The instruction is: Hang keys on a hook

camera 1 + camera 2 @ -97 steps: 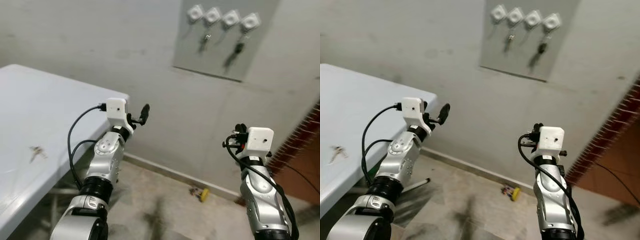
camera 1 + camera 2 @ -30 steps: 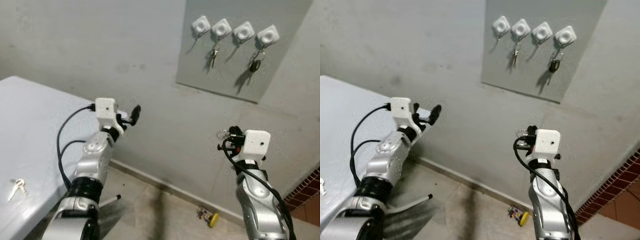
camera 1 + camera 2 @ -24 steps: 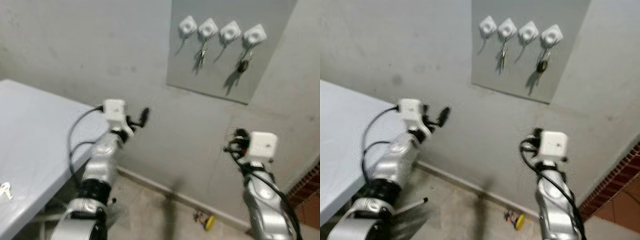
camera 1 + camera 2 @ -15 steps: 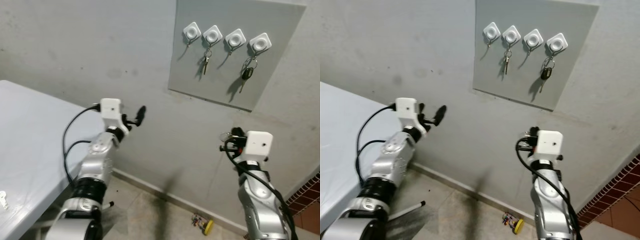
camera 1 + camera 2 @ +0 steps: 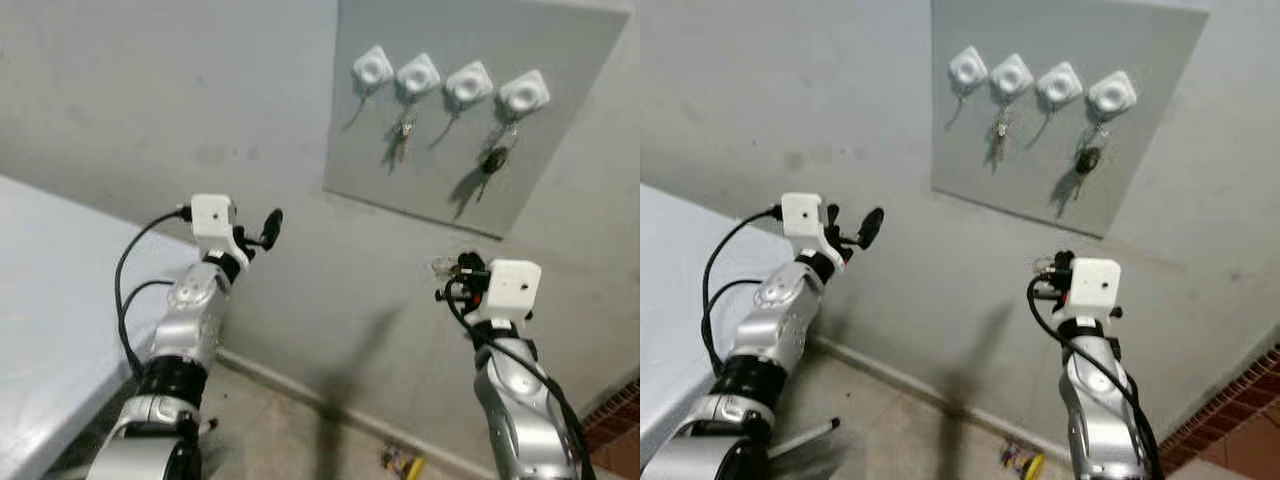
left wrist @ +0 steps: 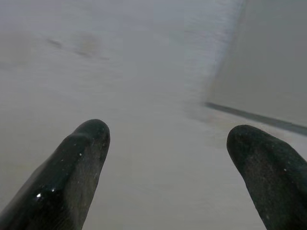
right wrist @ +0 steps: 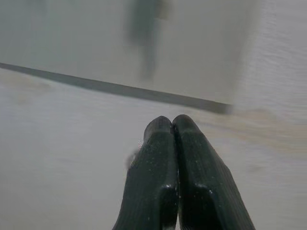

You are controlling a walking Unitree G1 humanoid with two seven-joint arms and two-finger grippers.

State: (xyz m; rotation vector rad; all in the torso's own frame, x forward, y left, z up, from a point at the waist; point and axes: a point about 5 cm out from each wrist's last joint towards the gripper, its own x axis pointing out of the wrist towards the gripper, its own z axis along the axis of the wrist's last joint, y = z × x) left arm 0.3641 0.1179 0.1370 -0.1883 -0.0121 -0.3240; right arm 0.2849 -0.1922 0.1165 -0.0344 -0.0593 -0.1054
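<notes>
The right pincer [image 7: 171, 125] was raised toward the wall, below the lower edge of the grey board [image 5: 440, 150], its black fingers pressed together. A small metal glint showed at its tip, perhaps the keys [image 5: 443, 266] (too blurred to be sure). The left pincer [image 6: 168, 139] stood apart, fingers wide, empty. Four white hooks [image 5: 447, 82] ran along the board's upper edge; two carried hanging keys [image 5: 493, 160].

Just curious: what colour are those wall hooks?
White hooks on a grey panel; clearest in the right eye view.
</notes>
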